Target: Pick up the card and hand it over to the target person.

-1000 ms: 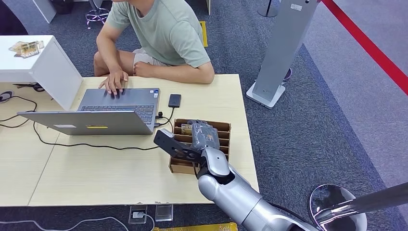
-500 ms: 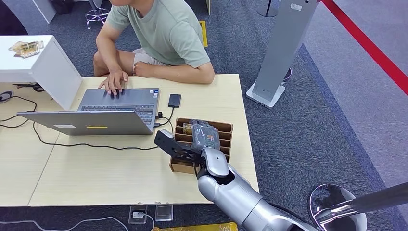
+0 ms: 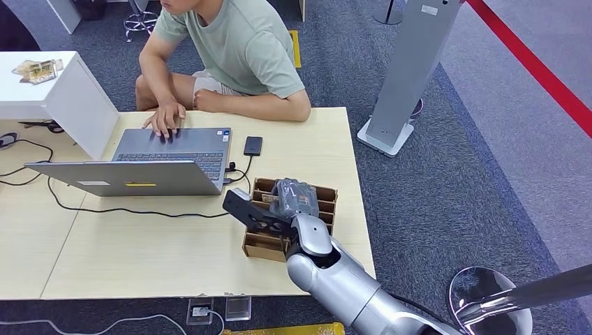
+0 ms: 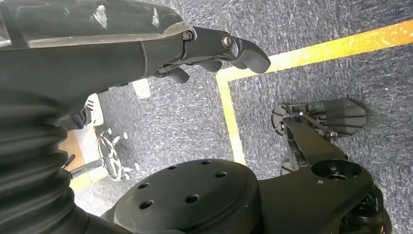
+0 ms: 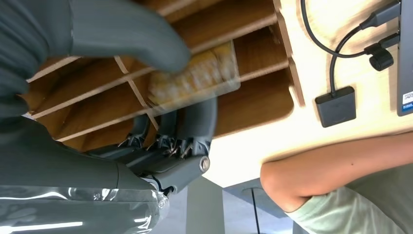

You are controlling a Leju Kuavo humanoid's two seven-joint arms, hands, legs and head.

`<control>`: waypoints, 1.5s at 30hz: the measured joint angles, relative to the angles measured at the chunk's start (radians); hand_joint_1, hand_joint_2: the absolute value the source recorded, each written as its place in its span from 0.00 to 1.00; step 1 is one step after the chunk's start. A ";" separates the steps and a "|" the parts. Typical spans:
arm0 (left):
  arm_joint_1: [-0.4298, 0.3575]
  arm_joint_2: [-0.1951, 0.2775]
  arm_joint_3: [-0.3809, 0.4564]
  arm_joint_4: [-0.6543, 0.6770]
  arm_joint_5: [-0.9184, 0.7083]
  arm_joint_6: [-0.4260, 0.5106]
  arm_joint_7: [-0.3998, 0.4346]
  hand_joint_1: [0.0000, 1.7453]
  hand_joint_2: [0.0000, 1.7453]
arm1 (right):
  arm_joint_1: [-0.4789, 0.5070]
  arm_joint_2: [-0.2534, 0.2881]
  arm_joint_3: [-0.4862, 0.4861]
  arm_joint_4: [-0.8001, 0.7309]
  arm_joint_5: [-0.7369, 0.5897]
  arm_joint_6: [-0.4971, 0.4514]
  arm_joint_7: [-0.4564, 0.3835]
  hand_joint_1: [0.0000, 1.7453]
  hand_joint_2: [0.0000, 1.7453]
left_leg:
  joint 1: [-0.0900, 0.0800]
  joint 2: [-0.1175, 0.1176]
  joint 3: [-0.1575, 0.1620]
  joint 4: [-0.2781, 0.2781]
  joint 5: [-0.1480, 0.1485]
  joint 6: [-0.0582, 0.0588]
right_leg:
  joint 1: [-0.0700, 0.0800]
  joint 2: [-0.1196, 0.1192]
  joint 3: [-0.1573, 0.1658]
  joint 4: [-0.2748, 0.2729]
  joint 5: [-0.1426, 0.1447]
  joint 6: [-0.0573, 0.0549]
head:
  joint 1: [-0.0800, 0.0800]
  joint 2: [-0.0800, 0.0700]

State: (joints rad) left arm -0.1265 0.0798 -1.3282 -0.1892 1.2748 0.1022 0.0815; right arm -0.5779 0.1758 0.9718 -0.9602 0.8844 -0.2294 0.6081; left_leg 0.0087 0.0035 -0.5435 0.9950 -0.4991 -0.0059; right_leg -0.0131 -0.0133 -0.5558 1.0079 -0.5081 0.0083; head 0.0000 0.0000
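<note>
In the right wrist view a yellowish card (image 5: pixel 195 78) in a clear sleeve stands in a slot of the wooden divider box (image 5: pixel 253 102). My right hand (image 5: pixel 160 97) pinches it, thumb on one face and dark fingers (image 5: pixel 195 122) on the other. From the head view, that hand (image 3: pixel 294 199) sits on top of the box (image 3: pixel 265 244) near the table's front right. The target person (image 3: pixel 237 49) sits across the table, one hand on a laptop. My left hand (image 4: pixel 214 48) hangs over the carpet with its fingers loosely apart, holding nothing.
An open grey laptop (image 3: pixel 139 167) with cables lies left of the box, and a small black adapter (image 3: pixel 253 145) lies behind the box. A white cabinet (image 3: pixel 63 91) stands at the far left. A grey pillar base (image 3: pixel 384 136) stands right of the table.
The box has shifted and turned a little toward me under my right hand. The hand stays on the card at nearly the same spot.
</note>
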 joint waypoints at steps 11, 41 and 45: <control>0.000 0.003 -0.009 -0.003 -0.014 -0.002 -0.022 0.00 1.00 | -0.002 0.001 0.000 0.012 -0.003 -0.032 -0.030 0.94 1.00 | 0.000 0.000 0.000 0.000 0.000 0.000 | 0.000 0.000 0.000 0.000 0.000 0.000 | 0.000 0.000; 0.000 -0.005 -0.005 -0.001 -0.012 0.020 -0.026 0.00 1.00 | 0.139 0.010 -0.235 -0.130 -0.089 -0.467 -0.659 0.94 1.00 | 0.000 -0.001 -0.001 0.000 0.000 0.000 | 0.000 -0.001 -0.001 0.000 0.000 0.000 | 0.000 0.000; -0.001 -0.002 -0.014 -0.001 -0.019 0.017 -0.021 0.00 1.00 | 0.012 0.015 -0.132 0.019 -0.172 -0.412 -0.544 0.94 1.00 | 0.000 0.002 -0.001 -0.001 0.001 0.000 | 0.000 0.002 -0.001 -0.001 0.002 0.000 | 0.000 0.000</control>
State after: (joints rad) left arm -0.1278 0.0776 -1.3425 -0.1906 1.2560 0.1197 0.0603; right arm -0.5655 0.1911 0.8396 -0.9407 0.7123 -0.6412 0.0644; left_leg 0.0089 0.0052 -0.5443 0.9945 -0.4979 -0.0059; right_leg -0.0130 -0.0112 -0.5570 1.0070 -0.5063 0.0080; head 0.0000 0.0000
